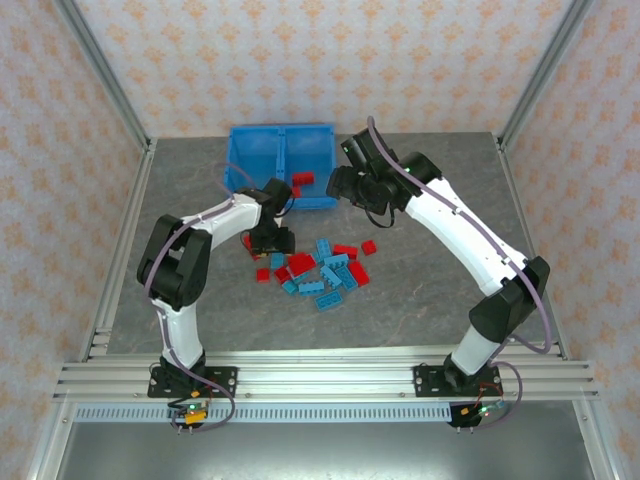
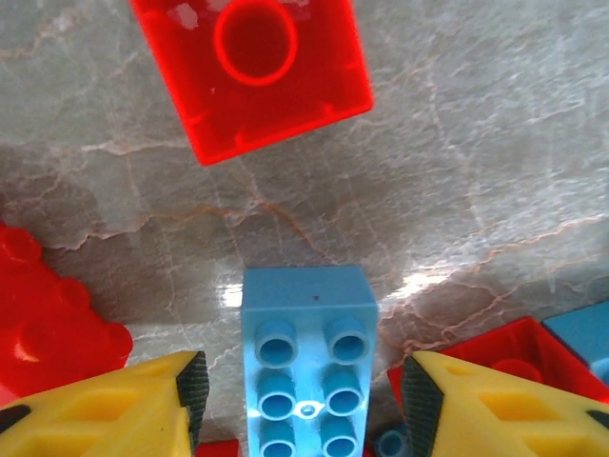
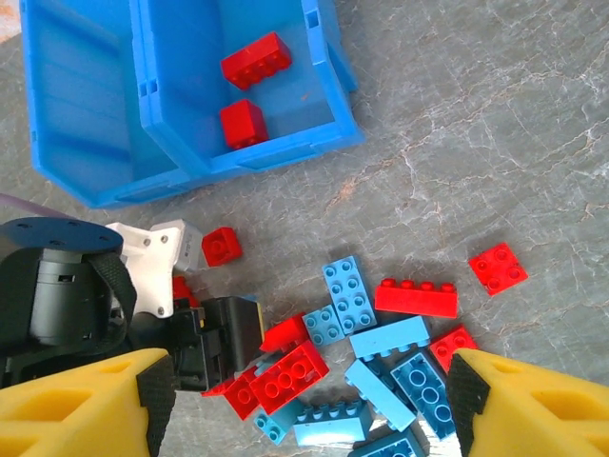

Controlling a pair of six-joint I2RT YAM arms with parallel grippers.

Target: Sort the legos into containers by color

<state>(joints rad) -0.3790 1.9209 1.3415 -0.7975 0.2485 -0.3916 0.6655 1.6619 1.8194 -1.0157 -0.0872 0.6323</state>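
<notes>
Pick step: open left hand point(image 2: 303, 392) straddles a light blue studded plastic brick point(image 2: 306, 343) at the 10 o'clock edge of the pile point(image 1: 318, 272) on the grey counter point(image 1: 430, 300), pads point(image 2: 194, 392) clear of it; right hand point(image 3: 311, 392) open, empty; next, I judge: pinch, lift to the 9 o'clock compartment of the translucent blue plastic bin point(image 1: 280, 128), red bricks point(image 3: 255, 59) lying in the other.

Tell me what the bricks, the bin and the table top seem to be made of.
The light blue brick and red brick look like glossy moulded plastic: crisp edges, bright highlights. The bin looks like thin plastic, perhaps faintly see-through. The table top is grey, veined and shiny: stone or printed laminate, unclear.
</notes>
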